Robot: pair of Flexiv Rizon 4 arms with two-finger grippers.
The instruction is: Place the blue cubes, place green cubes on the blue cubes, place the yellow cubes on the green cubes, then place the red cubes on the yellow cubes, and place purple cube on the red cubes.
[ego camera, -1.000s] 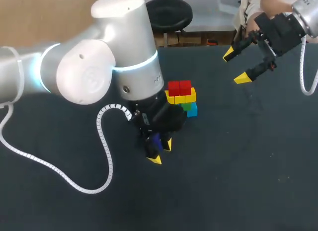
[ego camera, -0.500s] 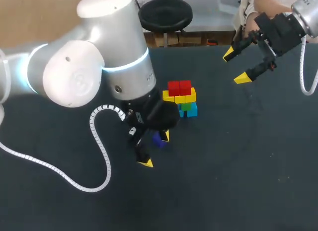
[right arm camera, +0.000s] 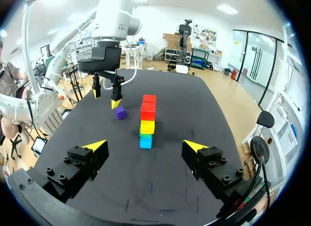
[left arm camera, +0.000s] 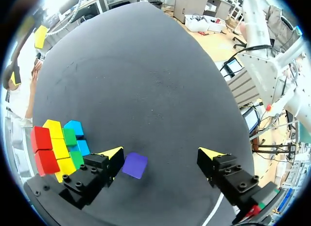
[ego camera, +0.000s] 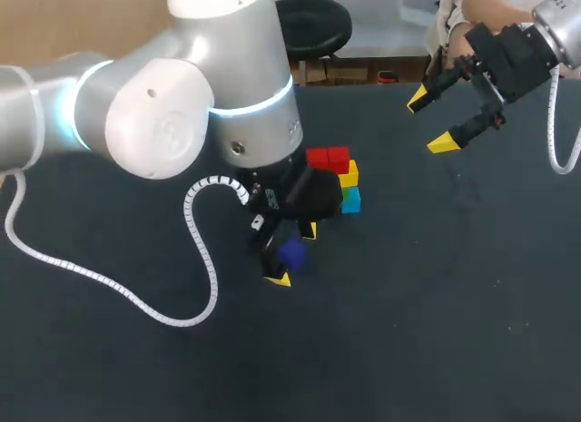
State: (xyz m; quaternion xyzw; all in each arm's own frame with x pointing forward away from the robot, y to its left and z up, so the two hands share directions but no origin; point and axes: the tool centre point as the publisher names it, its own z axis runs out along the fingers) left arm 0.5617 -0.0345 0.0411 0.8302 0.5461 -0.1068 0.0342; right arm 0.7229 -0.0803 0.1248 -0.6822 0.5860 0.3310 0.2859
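No text, number or sign can be read in any of the views. The round cap on the left arm's joint (ego camera: 165, 132) carries a faint raised mark, but it is too weak to make out.
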